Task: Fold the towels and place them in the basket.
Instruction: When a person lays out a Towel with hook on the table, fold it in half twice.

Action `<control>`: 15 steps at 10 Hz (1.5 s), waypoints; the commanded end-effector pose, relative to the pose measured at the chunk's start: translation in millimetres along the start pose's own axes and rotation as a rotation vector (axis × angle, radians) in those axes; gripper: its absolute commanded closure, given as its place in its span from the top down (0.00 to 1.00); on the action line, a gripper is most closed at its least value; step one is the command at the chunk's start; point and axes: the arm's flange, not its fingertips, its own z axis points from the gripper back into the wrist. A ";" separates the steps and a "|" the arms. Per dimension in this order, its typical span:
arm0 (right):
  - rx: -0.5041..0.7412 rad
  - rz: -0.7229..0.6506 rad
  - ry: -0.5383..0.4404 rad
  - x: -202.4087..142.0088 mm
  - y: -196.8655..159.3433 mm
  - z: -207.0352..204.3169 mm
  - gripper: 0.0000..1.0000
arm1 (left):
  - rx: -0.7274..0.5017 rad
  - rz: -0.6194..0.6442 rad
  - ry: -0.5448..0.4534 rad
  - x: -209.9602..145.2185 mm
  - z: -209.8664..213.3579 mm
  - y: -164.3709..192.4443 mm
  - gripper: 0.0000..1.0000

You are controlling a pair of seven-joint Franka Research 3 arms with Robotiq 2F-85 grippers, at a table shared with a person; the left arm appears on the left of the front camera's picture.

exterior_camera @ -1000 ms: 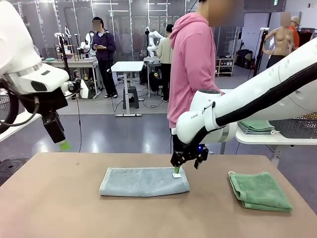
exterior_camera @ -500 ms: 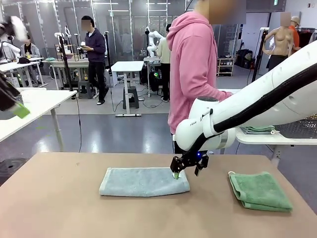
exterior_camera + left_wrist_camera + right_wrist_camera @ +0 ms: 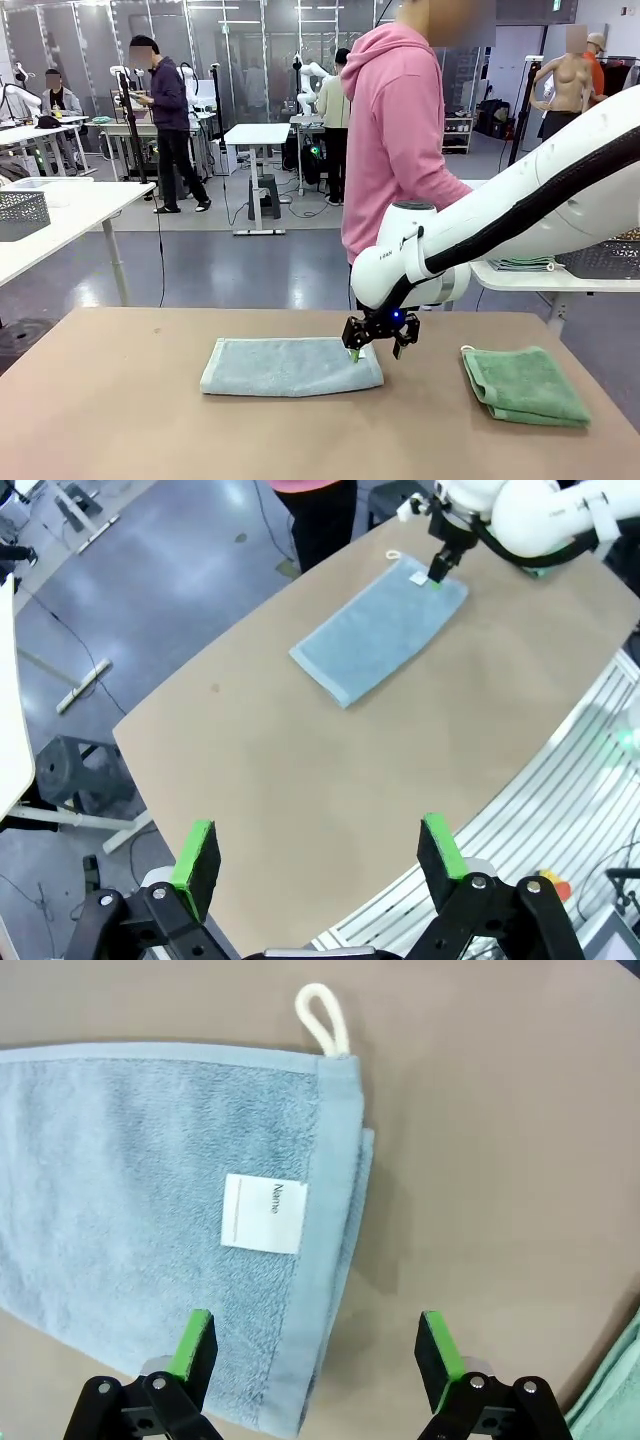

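On a side table (image 3: 70, 215), mesh basket (image 3: 22, 214), contents unclear

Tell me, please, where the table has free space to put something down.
Free: the wide left part of the table, beside the grey-blue towel, and the near strip before it. Crowded: between that towel and the green towel, where the right tool hovers open.

Table (image 3: 120, 400): two folded towels on top. One towel (image 3: 290, 366) lies near the middle; the second towel (image 3: 525, 385) lies well apart to its right, near the table's right edge. Right gripper (image 3: 372, 350) is over the middle towel's right end, one finger above the cloth, the other beyond its edge. Person (image 3: 400, 140) stands behind the far edge, behind the gripper. Left gripper (image 3: 318, 855) is high above the table's left part.
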 end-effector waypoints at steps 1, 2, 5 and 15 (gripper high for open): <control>-0.021 -0.047 -0.004 6.4 1.5 -10.4 1.00 | 0.072 0.054 -0.004 -0.5 -2.1 -1.5 1.00; -0.013 -0.047 -0.003 7.0 -0.3 -16.6 1.00 | 0.000 0.000 0.000 0.0 0.0 0.0 1.00; -0.007 -0.046 0.001 6.0 2.5 -23.0 1.00 | 0.000 0.000 0.000 0.0 0.0 0.0 1.00; -0.027 -0.052 0.026 8.4 28.6 -26.3 0.00 | 0.000 0.000 0.000 0.0 0.0 0.0 1.00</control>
